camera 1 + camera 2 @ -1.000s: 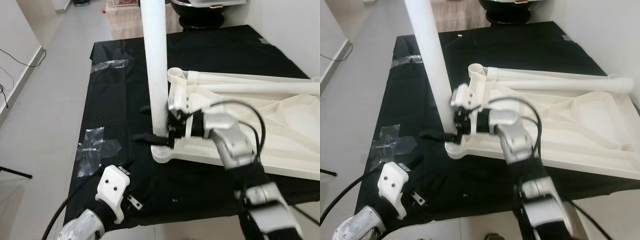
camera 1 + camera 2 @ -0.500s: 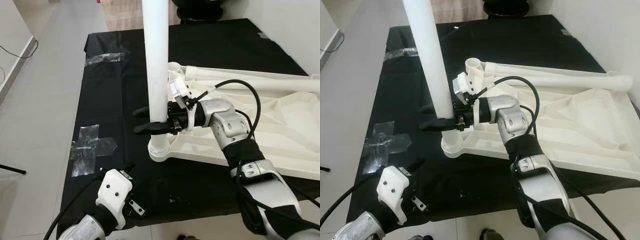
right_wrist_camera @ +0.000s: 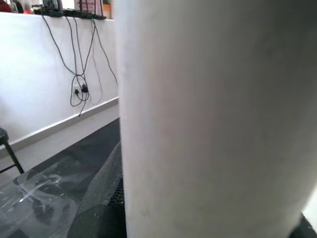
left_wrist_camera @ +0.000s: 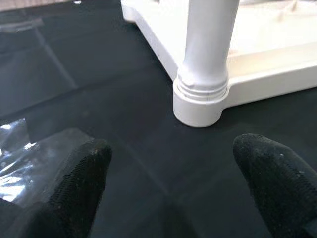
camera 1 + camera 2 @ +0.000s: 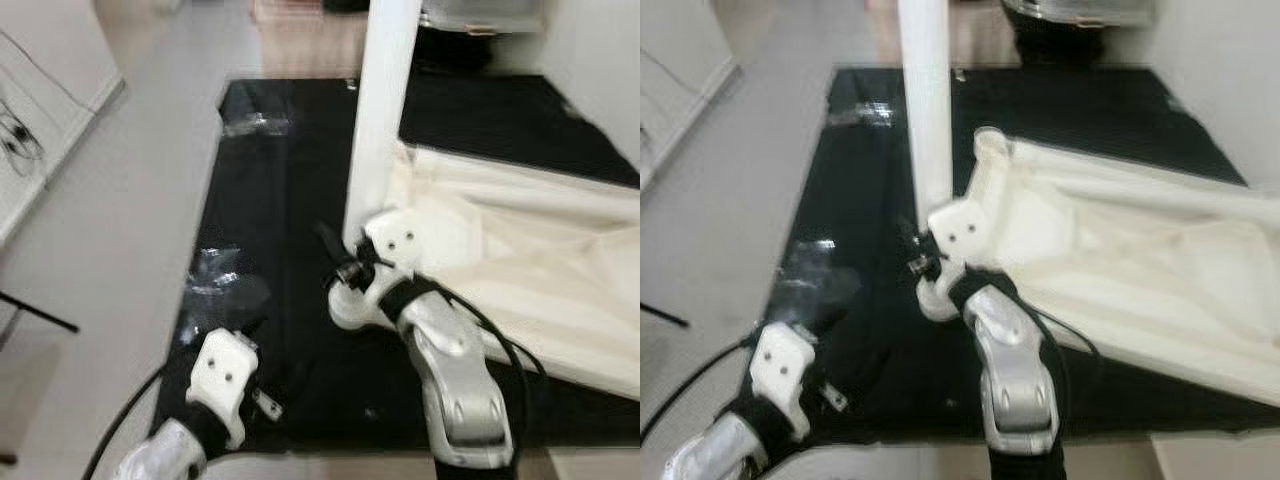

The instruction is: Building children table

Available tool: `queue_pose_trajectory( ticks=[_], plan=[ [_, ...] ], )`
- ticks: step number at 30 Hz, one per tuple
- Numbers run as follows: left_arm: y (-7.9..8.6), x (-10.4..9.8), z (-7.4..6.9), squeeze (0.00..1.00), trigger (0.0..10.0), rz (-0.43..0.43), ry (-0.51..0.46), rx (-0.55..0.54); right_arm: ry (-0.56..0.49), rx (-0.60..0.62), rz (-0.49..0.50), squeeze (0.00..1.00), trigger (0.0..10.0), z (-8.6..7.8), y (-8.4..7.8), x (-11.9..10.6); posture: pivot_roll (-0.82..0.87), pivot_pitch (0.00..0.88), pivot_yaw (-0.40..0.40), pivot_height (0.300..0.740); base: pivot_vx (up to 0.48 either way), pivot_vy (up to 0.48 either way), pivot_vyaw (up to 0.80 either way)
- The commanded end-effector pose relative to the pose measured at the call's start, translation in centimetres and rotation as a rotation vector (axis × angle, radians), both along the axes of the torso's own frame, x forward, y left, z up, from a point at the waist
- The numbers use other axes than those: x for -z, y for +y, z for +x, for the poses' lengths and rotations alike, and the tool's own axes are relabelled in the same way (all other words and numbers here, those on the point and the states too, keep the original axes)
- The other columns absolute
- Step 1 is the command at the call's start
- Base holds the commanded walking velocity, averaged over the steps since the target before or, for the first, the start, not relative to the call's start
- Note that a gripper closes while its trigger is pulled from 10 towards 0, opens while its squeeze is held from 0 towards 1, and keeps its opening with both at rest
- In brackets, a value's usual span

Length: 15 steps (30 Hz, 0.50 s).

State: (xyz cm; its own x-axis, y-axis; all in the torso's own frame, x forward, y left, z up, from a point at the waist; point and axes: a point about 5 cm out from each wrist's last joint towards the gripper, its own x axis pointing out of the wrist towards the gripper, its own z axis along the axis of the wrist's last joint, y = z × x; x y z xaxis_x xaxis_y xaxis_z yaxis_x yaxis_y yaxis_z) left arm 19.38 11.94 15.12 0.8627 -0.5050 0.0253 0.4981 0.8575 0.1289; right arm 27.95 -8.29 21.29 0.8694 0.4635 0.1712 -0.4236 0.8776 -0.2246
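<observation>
My right gripper [image 5: 340,262] clasps the white table leg [image 5: 380,120], standing upright in the corner socket [image 4: 200,106] of the overturned tabletop [image 5: 520,270]. At seven o'clock of it, my left gripper [image 4: 168,173] hovers spread wide and empty above the black cloth [image 5: 270,190].

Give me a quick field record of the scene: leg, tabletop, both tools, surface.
leg: tall white plastic tube leg, upright, seated in the corner socket
tabletop: white plastic children's tabletop, lying underside up on the cloth
right tool: right tool at the leg's base; leg sits right against its camera; finger state unclear
left tool: left tool open, low above the cloth, short of the socket, holding nothing
surface: black cloth with clear tape patches
</observation>
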Motion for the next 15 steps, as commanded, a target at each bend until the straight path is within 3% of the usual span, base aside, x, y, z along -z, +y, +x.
queue_pose_trajectory(
  ticks=[1,3,4,7,8,9,12,15],
  plan=[
    [-0.2,0.3,0.2,0.0,10.0,-0.004,0.005,0.009,0.146,0.052,-0.093,0.0,0.0,-0.1,-0.1,4.2,-0.01,0.165,-0.044,0.74,0.0,0.0,0.0],
    [-0.2,0.3,0.4,0.0,10.0,-0.005,0.006,0.011,0.145,0.03,-0.093,0.0,0.0,0.5,0.1,4.2,-0.01,0.155,-0.047,0.74,0.0,0.0,0.0],
    [-0.2,0.4,0.5,0.0,10.0,-0.005,0.004,0.006,0.143,0.028,-0.086,0.0,10.0,1.0,0.2,4.2,0.0,0.148,-0.041,0.74,0.0,0.0,0.0],
    [-0.1,0.4,0.5,0.0,10.0,-0.004,0.003,0.001,0.142,0.032,-0.081,0.0,10.0,1.2,0.3,4.1,0.0,0.148,-0.041,0.74,0.0,0.0,0.0],
    [0.0,0.4,0.6,0.0,10.0,-0.003,0.002,-0.006,0.138,-0.019,-0.062,0.0,10.0,1.2,0.7,3.8,0.0,0.146,-0.038,0.74,0.0,0.0,0.0],
    [0.0,0.4,0.6,0.0,10.0,-0.002,0.001,-0.011,0.15,-0.117,-0.033,1.0,10.0,1.1,1.1,3.4,0.01,0.147,-0.035,0.74,0.0,0.0,0.0],
    [0.0,0.5,0.6,0.0,10.0,-0.006,0.006,0.0,0.221,-0.455,0.045,1.0,10.0,0.4,1.4,3.0,0.03,0.146,-0.031,0.74,0.0,0.0,0.0],
    [-0.2,0.4,0.4,0.0,10.0,-0.007,0.007,0.017,0.23,-0.605,0.044,1.0,10.0,1.4,0.0,2.7,0.06,0.167,-0.039,0.74,0.0,0.0,0.0]
  ],
)
